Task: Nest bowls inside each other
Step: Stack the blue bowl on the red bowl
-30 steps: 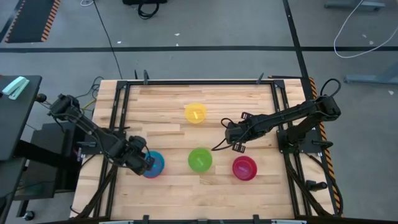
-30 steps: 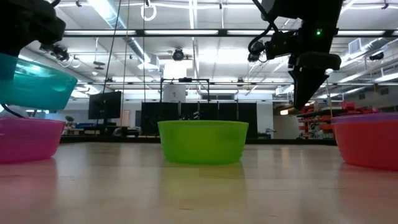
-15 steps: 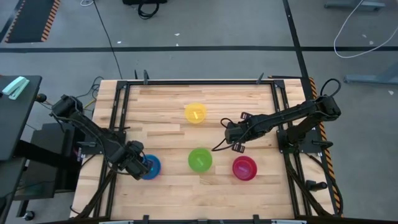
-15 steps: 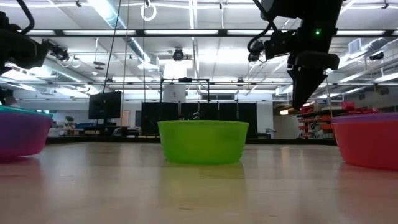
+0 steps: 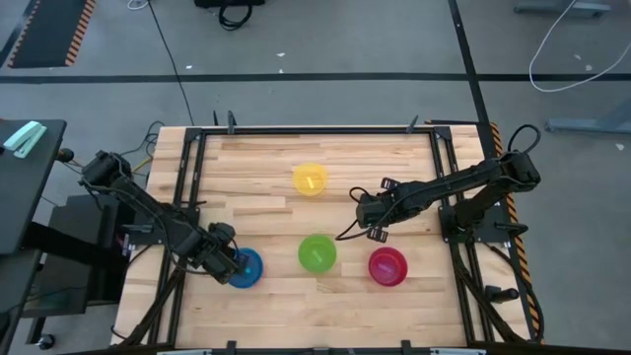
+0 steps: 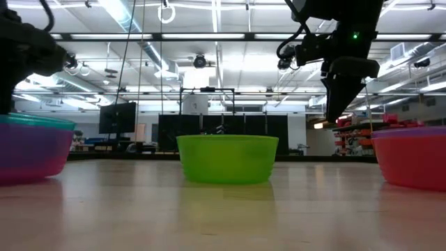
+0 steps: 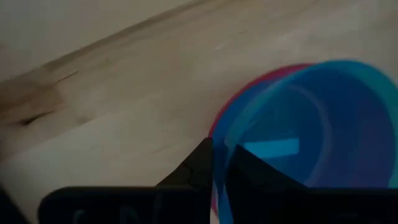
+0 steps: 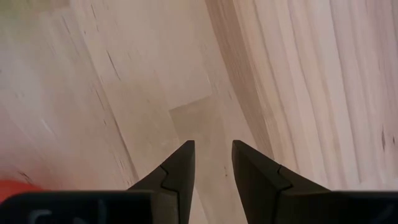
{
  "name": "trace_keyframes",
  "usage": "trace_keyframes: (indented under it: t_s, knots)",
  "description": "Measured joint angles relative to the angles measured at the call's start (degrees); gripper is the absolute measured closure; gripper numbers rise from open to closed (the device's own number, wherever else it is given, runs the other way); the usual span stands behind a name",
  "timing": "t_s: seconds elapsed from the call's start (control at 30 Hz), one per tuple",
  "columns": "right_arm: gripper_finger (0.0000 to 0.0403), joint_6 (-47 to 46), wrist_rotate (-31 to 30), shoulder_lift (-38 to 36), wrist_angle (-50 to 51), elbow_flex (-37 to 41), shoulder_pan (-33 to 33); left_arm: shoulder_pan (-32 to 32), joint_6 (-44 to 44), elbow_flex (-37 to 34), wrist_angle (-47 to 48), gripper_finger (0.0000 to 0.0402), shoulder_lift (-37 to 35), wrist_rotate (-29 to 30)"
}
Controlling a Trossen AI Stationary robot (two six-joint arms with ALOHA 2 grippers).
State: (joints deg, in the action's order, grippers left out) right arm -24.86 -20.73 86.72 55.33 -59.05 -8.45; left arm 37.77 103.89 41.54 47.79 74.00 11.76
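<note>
The left gripper (image 7: 219,168) pinched the near rim of the blue bowl (image 7: 311,130), which sat nested in a pink bowl (image 6: 31,150) (only a pinkish edge showed under it from the wrist) at the table's (image 5: 266,168) front left. The right gripper (image 8: 211,165), fingers slightly spread and holding nothing, hung above bare wood between the yellow bowl (image 5: 310,179), green bowl (image 5: 316,252) and other pink bowl (image 5: 387,266), all standing apart.
</note>
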Motion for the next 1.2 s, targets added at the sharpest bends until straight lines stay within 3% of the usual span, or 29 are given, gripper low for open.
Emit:
trace_keyframes:
  t_s: [0.43, 0.8, 1.2]
  knots:
    - [0.0289, 0.00, 0.00, 0.00, 0.00, 0.00, 0.00, -14.82, -19.01, 0.01, -3.86, 0.0302, 0.00, -1.28]
    - [0.0289, 0.63, 0.00, 0.00, 0.02, 0.00, 0.02, -28.62, -35.07, 0.02, -9.18, 0.0294, 0.42, -4.69]
    - [0.0289, 1.53, 0.00, 0.00, -0.08, 0.54, 1.66, -43.77, -53.76, 0.02, -21.19, 0.0294, 11.43, -16.63]
